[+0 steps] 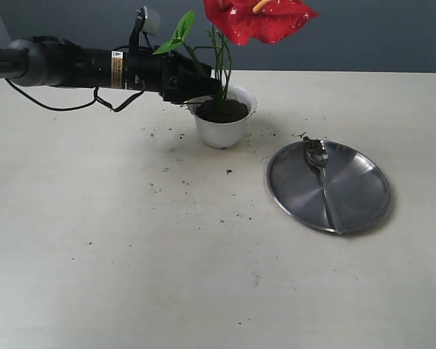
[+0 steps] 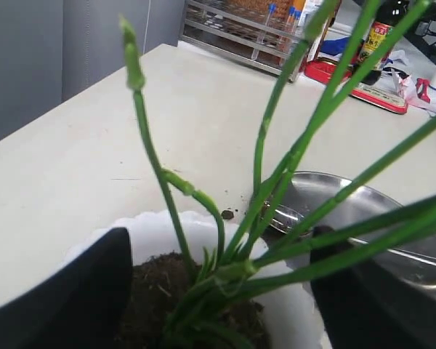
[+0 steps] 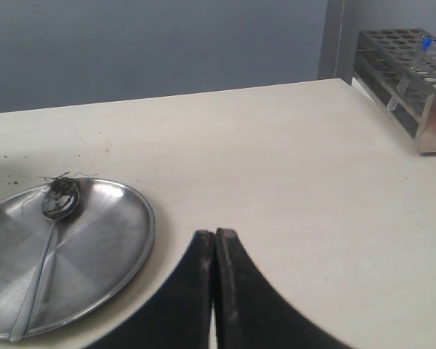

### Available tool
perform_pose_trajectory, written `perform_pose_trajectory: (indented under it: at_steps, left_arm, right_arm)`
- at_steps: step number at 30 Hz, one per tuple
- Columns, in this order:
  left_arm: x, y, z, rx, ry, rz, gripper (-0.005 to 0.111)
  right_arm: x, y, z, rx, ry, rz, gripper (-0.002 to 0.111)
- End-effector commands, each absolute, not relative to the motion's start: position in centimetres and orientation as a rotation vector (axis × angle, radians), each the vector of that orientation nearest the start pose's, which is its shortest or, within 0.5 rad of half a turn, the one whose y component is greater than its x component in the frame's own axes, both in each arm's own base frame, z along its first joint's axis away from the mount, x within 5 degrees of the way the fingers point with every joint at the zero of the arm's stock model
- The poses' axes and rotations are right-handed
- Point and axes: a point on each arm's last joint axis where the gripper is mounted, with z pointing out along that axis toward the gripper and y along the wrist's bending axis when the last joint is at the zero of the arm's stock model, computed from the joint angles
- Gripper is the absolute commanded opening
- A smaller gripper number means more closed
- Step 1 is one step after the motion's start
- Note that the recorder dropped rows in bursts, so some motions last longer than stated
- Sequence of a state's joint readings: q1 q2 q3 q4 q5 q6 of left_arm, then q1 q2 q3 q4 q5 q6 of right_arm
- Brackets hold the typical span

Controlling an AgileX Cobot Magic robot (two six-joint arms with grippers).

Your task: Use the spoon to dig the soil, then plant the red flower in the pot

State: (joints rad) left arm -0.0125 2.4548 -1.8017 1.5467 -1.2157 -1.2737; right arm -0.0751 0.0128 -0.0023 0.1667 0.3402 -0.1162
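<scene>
The red flower (image 1: 258, 18) stands upright in the white pot (image 1: 221, 132), its green stems (image 2: 276, 182) rising from the dark soil (image 1: 221, 110). My left gripper (image 1: 203, 91) is at the pot's rim, open, one finger on each side of the stem bundle (image 2: 221, 247), and neither finger touches the stems. The silver spoon (image 1: 321, 171) lies on the steel plate (image 1: 363, 193) with soil crumbs in its bowl (image 3: 59, 200). My right gripper (image 3: 215, 236) is shut on nothing above the table beside the plate (image 3: 116, 240); the exterior view does not show it.
Soil crumbs are scattered on the table around the pot and towards the plate (image 1: 229, 171). A metal test-tube rack (image 3: 410, 73) stands at the table's far end. Red and other items (image 2: 356, 83) lie at the table's edge beyond the plate.
</scene>
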Motion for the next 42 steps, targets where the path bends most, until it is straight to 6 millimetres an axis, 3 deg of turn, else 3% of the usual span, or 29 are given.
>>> perform_pose_trajectory:
  at_steps: [1,10,33,42]
  left_arm:
    - [49.1,-9.1,14.5,0.922,1.632,-1.091,0.066]
    - [49.0,-9.1,14.2,0.934,1.67,-1.105,0.072]
    - [48.5,-9.6,13.8,0.975,1.758,-1.135,0.073]
    - [48.2,-9.5,15.8,1.013,1.737,-1.1,0.073]
  right_arm:
    - [5.4,0.1,18.3,0.071,1.822,0.022,-0.001]
    - [5.4,0.1,18.3,0.071,1.822,0.022,-0.001]
    - [5.4,0.1,18.3,0.071,1.822,0.022,-0.001]
    - [5.4,0.1,18.3,0.071,1.822,0.022,-0.001]
